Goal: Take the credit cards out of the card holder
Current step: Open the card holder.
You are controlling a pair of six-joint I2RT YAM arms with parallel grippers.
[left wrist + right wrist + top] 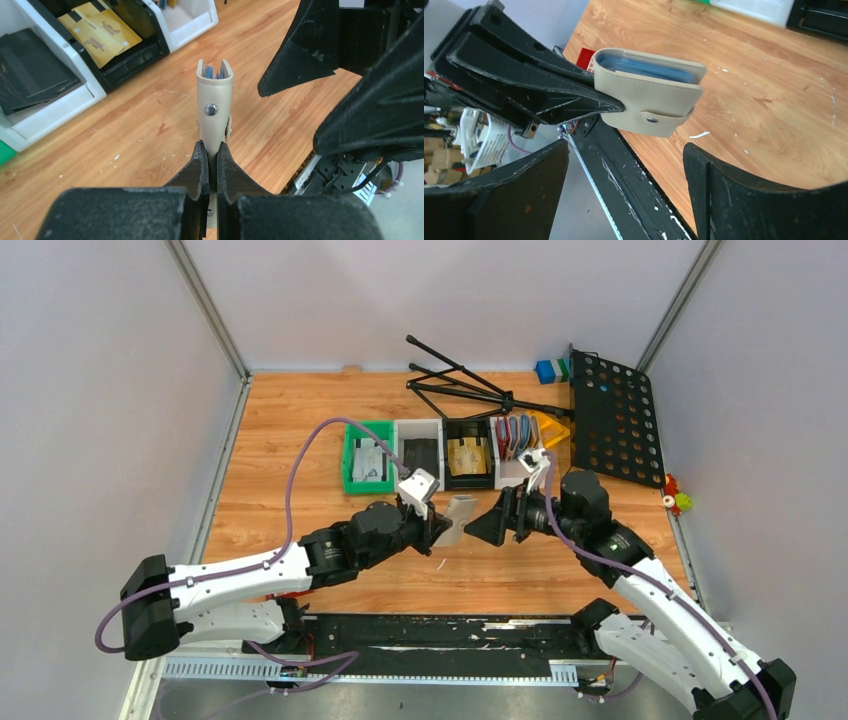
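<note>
The card holder point(460, 518) is a pale beige folded wallet with its snap tab closed, held in the air over the middle of the table. My left gripper point(437, 530) is shut on its left edge, and the holder point(215, 107) sticks out to the right from the fingers. Blue edges point(214, 74) show in its open end. I cannot tell whether these are the credit cards or pockets. My right gripper point(490, 523) faces the holder point(649, 100) from the right, open wide point(626, 165), close to it but not touching.
A row of bins stands at the back: green point(368, 460), white point(418, 450), black point(468, 455) and a white one with upright wallets point(515, 440). Behind them lie a folded black stand point(470, 385) and a perforated black panel point(615, 420). A black mat point(440, 635) runs along the near edge.
</note>
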